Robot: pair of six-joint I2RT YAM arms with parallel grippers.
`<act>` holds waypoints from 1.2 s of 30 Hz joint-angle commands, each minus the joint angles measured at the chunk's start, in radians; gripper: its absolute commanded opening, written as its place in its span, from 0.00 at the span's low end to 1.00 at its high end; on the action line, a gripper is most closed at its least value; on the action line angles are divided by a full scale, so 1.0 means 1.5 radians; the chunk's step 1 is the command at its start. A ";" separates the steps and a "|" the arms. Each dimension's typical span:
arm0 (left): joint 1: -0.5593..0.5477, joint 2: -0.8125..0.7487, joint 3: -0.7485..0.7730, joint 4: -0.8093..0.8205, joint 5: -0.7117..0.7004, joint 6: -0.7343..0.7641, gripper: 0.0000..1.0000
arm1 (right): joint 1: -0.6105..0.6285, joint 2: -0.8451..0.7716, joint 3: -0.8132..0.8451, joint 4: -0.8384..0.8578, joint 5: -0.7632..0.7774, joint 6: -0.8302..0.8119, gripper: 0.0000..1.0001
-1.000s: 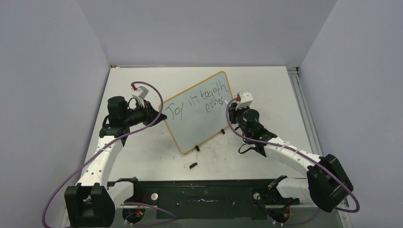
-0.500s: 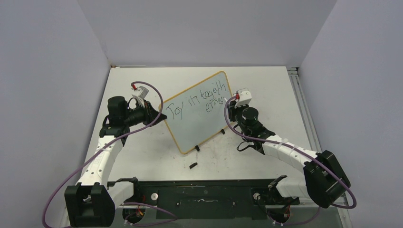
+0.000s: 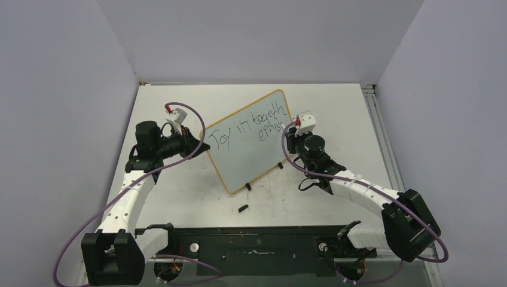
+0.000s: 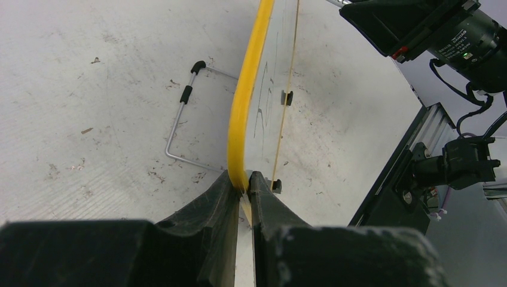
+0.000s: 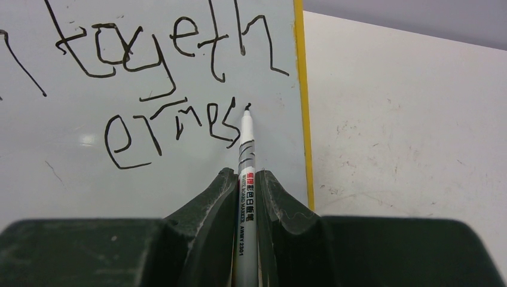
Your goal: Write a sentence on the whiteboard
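Note:
The whiteboard (image 3: 248, 143), with its yellow frame and black clip feet, stands tilted on the table. The sentence (image 3: 254, 127) reads "Joy in togeth" with "ernes" beneath, and shows close up in the right wrist view (image 5: 173, 128). My left gripper (image 3: 203, 147) is shut on the board's left edge; the left wrist view shows its fingers pinching the yellow frame (image 4: 244, 119). My right gripper (image 3: 289, 134) is shut on a silver whiteboard marker (image 5: 246, 161), whose tip touches the board just right of the last "s", near the right frame.
A small black cap-like piece (image 3: 242, 208) lies on the table in front of the board. A bent wire stand (image 4: 182, 113) lies behind the board. The black base rail (image 3: 257, 245) runs along the near edge. Grey walls enclose the table.
My right gripper with the marker has shifted slightly left. The left arm and the board have not moved.

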 commanded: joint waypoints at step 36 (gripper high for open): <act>-0.002 -0.003 0.004 -0.007 0.001 0.013 0.00 | 0.033 -0.045 -0.035 -0.049 0.005 0.009 0.05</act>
